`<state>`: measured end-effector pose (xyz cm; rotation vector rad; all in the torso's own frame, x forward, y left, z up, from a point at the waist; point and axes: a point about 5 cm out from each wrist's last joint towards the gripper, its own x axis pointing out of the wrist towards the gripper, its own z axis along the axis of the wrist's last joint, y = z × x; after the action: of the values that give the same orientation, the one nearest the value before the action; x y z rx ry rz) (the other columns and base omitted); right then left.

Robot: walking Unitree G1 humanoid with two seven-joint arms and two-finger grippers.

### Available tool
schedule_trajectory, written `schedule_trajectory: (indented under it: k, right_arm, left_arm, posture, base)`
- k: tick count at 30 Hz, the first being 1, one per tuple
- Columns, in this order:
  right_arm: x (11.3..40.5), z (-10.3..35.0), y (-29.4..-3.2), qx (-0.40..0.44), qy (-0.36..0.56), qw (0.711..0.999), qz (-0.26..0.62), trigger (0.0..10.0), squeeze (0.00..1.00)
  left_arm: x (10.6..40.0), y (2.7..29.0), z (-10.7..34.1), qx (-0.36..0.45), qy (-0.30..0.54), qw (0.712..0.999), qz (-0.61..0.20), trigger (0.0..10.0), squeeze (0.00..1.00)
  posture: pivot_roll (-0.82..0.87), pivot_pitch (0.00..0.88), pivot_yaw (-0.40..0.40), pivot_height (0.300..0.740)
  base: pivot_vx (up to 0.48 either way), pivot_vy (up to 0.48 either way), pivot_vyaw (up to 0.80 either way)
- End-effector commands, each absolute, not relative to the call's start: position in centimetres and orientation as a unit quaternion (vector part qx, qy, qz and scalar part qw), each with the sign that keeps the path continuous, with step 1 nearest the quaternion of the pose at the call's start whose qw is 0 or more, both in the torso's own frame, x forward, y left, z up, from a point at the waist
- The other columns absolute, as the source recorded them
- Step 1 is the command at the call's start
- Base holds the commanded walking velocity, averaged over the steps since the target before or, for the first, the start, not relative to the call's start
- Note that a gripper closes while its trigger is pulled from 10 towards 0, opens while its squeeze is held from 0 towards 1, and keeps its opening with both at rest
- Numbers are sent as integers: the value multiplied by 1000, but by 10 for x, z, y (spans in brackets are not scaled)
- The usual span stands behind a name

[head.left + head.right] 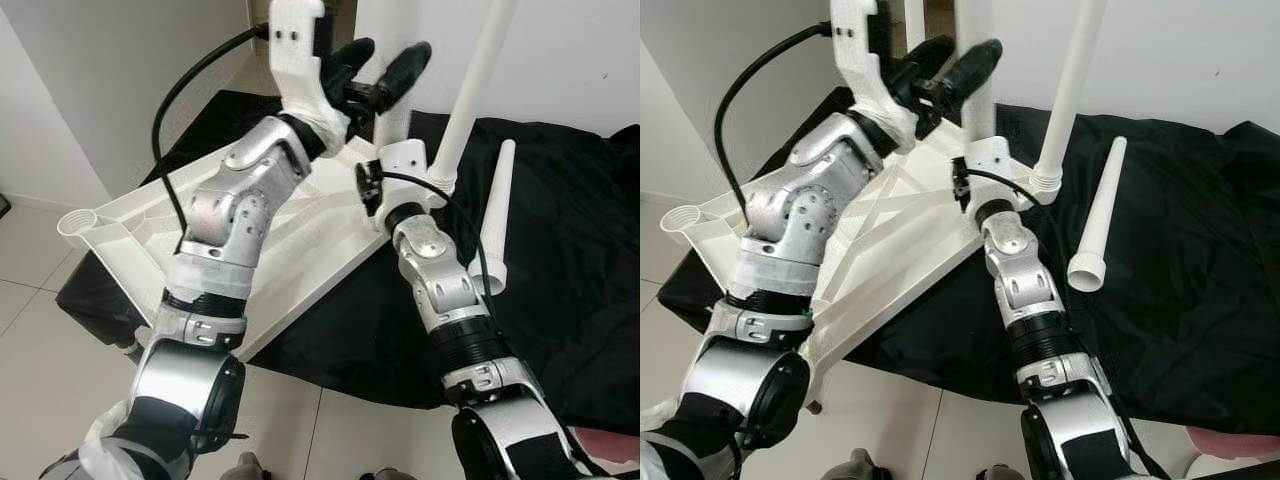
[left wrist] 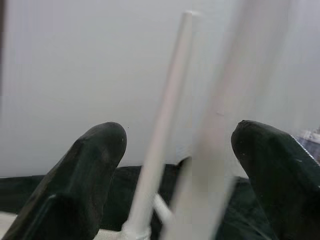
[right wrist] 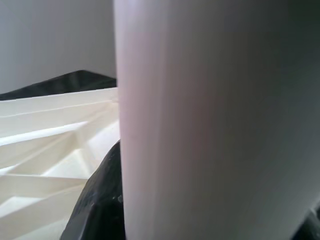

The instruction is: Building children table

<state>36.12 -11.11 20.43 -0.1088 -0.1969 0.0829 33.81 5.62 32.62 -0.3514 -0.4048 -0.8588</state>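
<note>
Left eye view: left gripper [image 1: 375, 68] open and empty near upright table leg [image 1: 975, 60]; right gripper [image 1: 985, 160] clamps leg base to carry it in the air

The white tabletop [image 1: 902, 240] lay upside down, ribbed underside up. One white leg [image 1: 1068, 96] stood upright in its socket; another leg [image 1: 1101, 217] lay loose beside it.
</note>
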Motion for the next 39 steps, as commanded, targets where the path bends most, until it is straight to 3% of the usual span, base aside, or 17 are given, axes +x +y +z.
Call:
schedule_trajectory:
  k: [1,3,11,18,21,30,39]
  right_arm:
    - [359,211,-117,-42,-119,992,26,10000,0]
    - [354,215,-125,-23,-141,990,10,10000,0]
    - [347,217,-132,-9,-161,987,0,10000,0]
    - [313,209,-160,12,-193,981,-26,10000,0]
    - [309,207,-166,11,-193,981,-30,10000,0]
    - [301,205,-176,3,-194,980,-36,10000,0]
    - [297,205,-178,-10,-195,981,-22,10000,0]
  left_arm:
    - [338,61,321,-161,-189,868,-430,10000,0]
    - [345,74,305,-118,-171,888,-411,10000,0]
    - [348,86,289,-88,-150,900,-399,10000,0]
    - [351,121,225,-14,-38,932,-361,10000,0]
    - [349,127,211,11,-11,932,-361,10000,0]
    - [338,142,182,35,52,921,-386,10000,0]
    - [313,154,144,107,141,876,-449,10000,0]
  posture:
    - [-2,15,34,740]
    - [-8,18,37,740]
    - [-11,22,36,740]
    - [-29,33,42,740]
    - [-30,34,46,740]
    - [-30,33,50,740]
    - [-19,32,44,740]
  base:
    - [0,0,0]
    - [0,0,0]
    - [0,0,0]
    - [0,0,0]
    - [0,0,0]
    - [0,0,0]
    - [0,0,0]
